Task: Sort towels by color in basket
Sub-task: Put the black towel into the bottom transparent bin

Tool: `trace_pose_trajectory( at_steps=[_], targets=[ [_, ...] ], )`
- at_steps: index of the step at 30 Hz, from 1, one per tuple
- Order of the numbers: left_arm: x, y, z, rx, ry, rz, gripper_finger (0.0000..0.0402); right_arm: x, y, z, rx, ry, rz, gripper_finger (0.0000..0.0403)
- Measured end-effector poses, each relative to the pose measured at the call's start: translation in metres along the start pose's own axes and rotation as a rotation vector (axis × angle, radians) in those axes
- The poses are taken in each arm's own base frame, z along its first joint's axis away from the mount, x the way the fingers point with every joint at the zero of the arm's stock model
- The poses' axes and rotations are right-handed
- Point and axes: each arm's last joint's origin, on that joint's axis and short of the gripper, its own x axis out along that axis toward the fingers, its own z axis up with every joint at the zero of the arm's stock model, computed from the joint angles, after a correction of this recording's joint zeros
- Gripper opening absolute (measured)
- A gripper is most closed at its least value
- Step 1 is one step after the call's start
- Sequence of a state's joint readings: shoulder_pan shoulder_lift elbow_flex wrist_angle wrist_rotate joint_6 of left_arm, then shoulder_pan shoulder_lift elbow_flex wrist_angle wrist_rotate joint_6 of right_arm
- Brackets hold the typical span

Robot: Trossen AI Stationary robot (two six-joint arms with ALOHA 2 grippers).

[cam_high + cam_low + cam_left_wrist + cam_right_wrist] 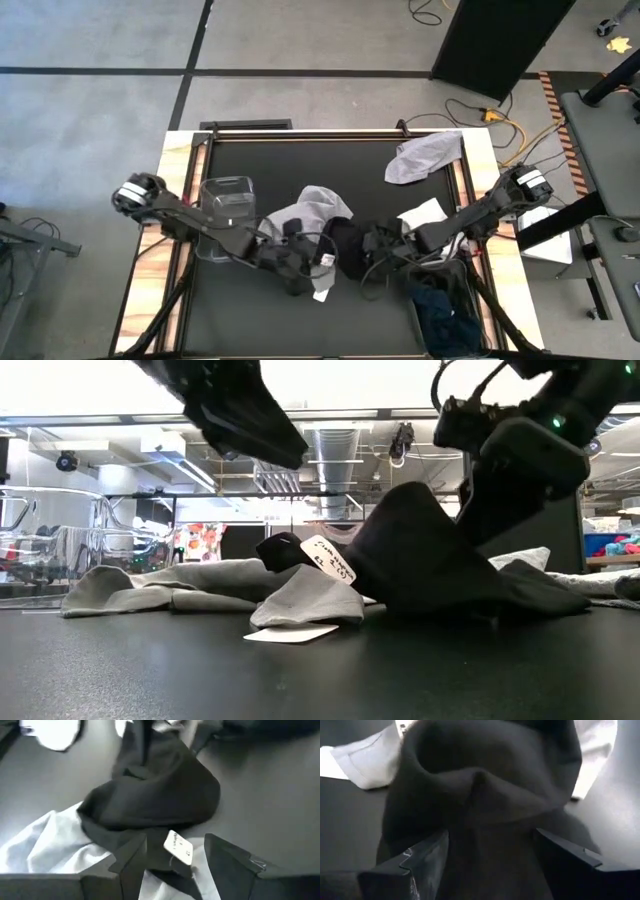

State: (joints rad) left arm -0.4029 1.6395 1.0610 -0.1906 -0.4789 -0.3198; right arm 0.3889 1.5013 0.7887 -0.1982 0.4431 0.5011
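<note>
A black towel (343,245) lies at the table's middle, drawn up into a peak (415,500) in the low view, with a small white tag (328,558) on a corner. My right gripper (495,865) is open around it. It overlaps a light grey towel (312,208) that lies crumpled. My left gripper (175,865) is open and hangs above these towels (285,455), touching nothing; the tag (179,847) shows between its fingers. A white towel (424,214) lies beside the right arm. My right gripper has its two fingers wide apart over the black towel, not gripping it. It comes slanting down from the table's right side. Part of the black towel is raised into a peak, and the towel's lower edges (520,595) rest on the table and on the grey towel.
A clear plastic container (226,212) stands at the left. A basket holding dark towels (446,312) sits at the near right corner. Another grey towel (425,157) lies at the far right edge. A white paper slip (292,632) lies on the near mat.
</note>
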Motion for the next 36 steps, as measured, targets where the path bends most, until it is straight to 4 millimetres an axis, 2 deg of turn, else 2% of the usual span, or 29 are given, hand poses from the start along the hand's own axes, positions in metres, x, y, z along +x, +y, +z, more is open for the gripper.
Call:
trace_pose_trajectory(
  at_steps=[6, 11, 16, 20, 24, 28, 29, 32, 35, 36],
  targets=[
    [-0.011, 0.006, -0.029, -0.159, -0.304, -0.100, 0.0184, 0.013, -0.004, -0.020, 0.014, 0.018, -0.003, 0.0276],
    [-0.020, 0.012, -0.040, -0.254, -0.578, -0.292, 0.0184, 0.033, -0.003, -0.034, -0.011, 0.090, -0.040, 0.0286],
    [-0.025, 0.017, -0.048, -0.258, -0.647, -0.332, 0.0184, 0.051, -0.004, -0.047, 0.039, 0.205, -0.015, 0.0282],
    [-0.025, 0.017, -0.049, -0.250, -0.644, -0.328, 0.0184, 0.056, -0.006, -0.051, 0.049, 0.244, -0.010, 0.0233],
    [-0.025, 0.017, -0.048, -0.226, -0.626, -0.319, 0.0184, 0.057, -0.011, -0.051, 0.044, 0.268, -0.020, 0.0147],
    [-0.029, 0.018, -0.046, -0.204, -0.573, -0.305, 0.0184, 0.053, -0.012, -0.048, 0.002, 0.269, 0.000, 0.0039],
    [-0.031, 0.019, -0.044, -0.199, -0.561, -0.303, 0.0184, 0.050, -0.012, -0.046, -0.006, 0.266, 0.007, 0.0026],
    [-0.042, 0.020, -0.037, -0.180, -0.519, -0.298, 0.0184, 0.032, -0.011, -0.027, -0.028, 0.237, 0.016, 0.0018],
    [-0.051, 0.021, -0.033, -0.143, -0.447, -0.281, 0.0184, 0.005, -0.011, -0.010, -0.078, 0.237, 0.024, 0.0016],
    [-0.053, 0.021, -0.031, -0.135, -0.426, -0.270, 0.0184, -0.008, -0.009, 0.003, -0.075, 0.190, 0.038, 0.0016]
  ],
)
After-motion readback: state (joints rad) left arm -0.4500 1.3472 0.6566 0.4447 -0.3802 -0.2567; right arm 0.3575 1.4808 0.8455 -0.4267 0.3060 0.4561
